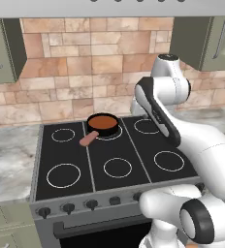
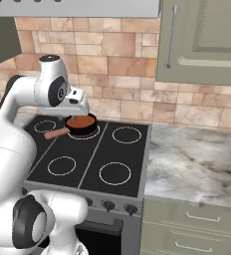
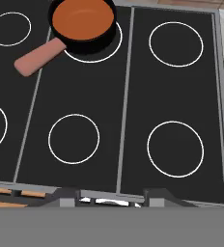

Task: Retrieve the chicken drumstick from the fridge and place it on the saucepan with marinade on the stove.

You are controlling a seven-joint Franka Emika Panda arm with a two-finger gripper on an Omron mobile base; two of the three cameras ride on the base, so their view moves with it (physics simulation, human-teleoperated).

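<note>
The saucepan with marinade (image 1: 103,124) sat on the middle rear burner of the stove (image 1: 66,190), its reddish-brown sauce smooth and unbroken and its pinkish-tan handle (image 3: 38,56) pointing out toward the front left. Nothing lay in the sauce or on the rim; no chicken drumstick was in the pan, on the cooktop, or on the marbled tabletop (image 2: 197,159) to the right of the stove. The fridge was outside what the cameras took in here.

The arm was folded up in front of the stove, with the hand well above the glass and near the pan in the right base view. The hand view looked down over the burners, with the pan at the upper left. The fingers themselves could not be made out clearly in any picture: at the bottom of the hand view there were only grey shapes, so whether they stood wide or narrow could not be told, and nothing showed held between them.

Judging from this, the delivery was not done: the pan was ready and empty of meat. If the drumstick was not in the hand, the whole fetch remained — reaching the fridge, taking the piece, bringing it back and setting it in the sauce.
</note>
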